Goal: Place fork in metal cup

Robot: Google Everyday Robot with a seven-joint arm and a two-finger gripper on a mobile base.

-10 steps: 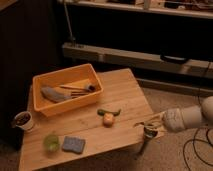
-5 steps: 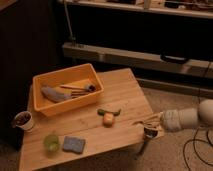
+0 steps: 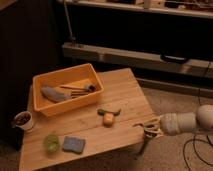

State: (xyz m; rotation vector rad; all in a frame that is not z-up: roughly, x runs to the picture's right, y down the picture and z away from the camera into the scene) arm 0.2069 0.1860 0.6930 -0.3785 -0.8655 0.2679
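Note:
A yellow bin stands on the back left of the wooden table. It holds a grey cloth-like item and several utensils; I cannot pick out the fork among them. A pale cup with dark contents sits at the table's left edge. My gripper is at the table's front right corner, raised above the tabletop and far from the bin and cup. It holds nothing that I can see.
A green cup and a blue sponge sit at the front left. An orange item and a green pepper lie mid-table. A dark shelf unit stands behind. Cables lie on the floor at right.
My arm and gripper have sunk slightly at the table's right corner. Nothing on the table has moved.

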